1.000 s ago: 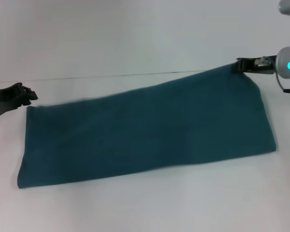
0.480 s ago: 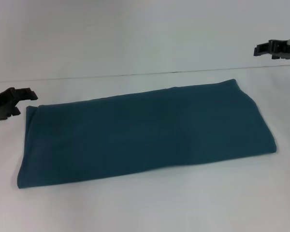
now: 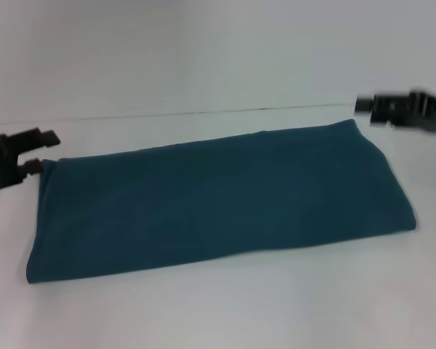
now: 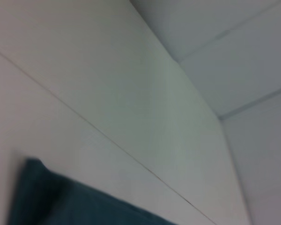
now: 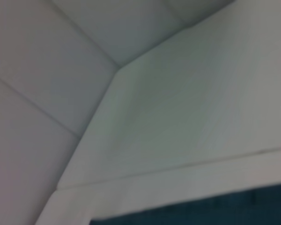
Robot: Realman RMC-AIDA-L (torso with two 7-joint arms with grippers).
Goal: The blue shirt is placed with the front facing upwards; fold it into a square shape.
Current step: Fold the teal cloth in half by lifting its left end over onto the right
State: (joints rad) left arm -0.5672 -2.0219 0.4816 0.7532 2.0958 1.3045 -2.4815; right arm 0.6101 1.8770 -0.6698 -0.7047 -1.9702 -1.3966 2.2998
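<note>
Blue shirt (image 3: pixel 218 200) folded into long band, flat on counter (image 3: pixel 218 305). Left end effector (image 3: pixel 30 151) wide beside its left end; right end effector (image 3: pixel 370 109) near far right corner, opening unclear. Risk: uneven corner grasps, skewing the next fold.

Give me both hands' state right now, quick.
Left hand: open, empty, beside the left end of the folded teal-blue cotton shirt.
Right hand: motion-blurred, cannot be told; just off the shirt's far right corner, not gripping it.
</note>
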